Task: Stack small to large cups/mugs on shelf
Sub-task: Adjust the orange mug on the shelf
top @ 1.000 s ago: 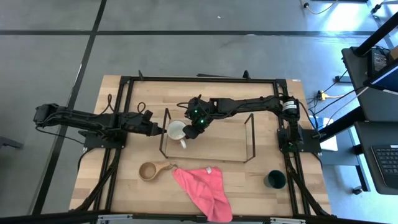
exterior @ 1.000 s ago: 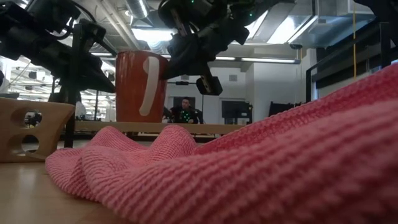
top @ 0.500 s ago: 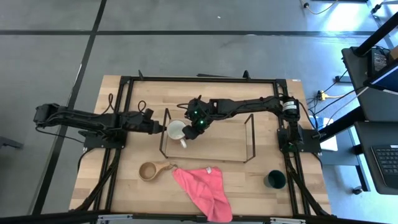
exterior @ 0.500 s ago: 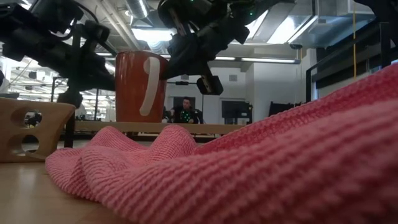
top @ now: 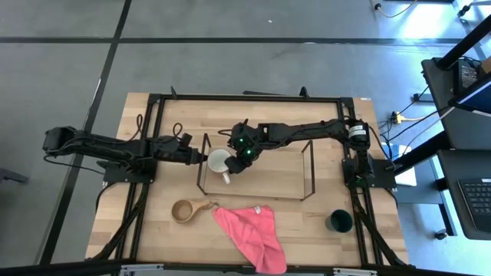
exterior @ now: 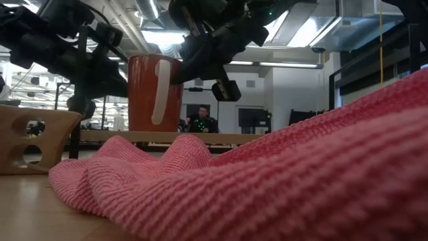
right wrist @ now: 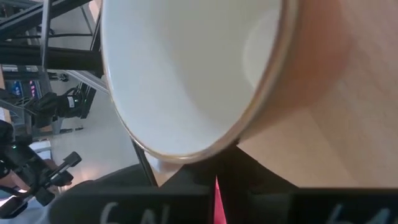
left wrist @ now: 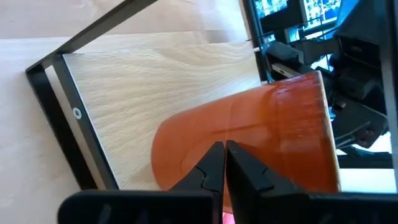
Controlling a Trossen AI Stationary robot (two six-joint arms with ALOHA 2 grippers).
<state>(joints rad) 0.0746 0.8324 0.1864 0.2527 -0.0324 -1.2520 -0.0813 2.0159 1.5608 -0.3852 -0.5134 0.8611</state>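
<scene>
Materials, as you see them:

- Desk [top: 153,230]: pale wood planks, visible grain, matt.
- Shelf [top: 310,170]: thin black metal rods; flat black bars w/ slight sheen in left wrist view.
- Mug [top: 219,161]: glossy reddish-orange outside [left wrist: 261,137], smooth white inside w/ soft shine [right wrist: 186,68]; looks ceramic.
- Wooden cup [top: 184,211]: tan wood, matt; stands by shelf's front left corner.
- Green cup [top: 339,221]: dark, smooth; material can't tell.
- Cloth [exterior: 281,174]: pink, coarse ribbed knit, rough.
</scene>
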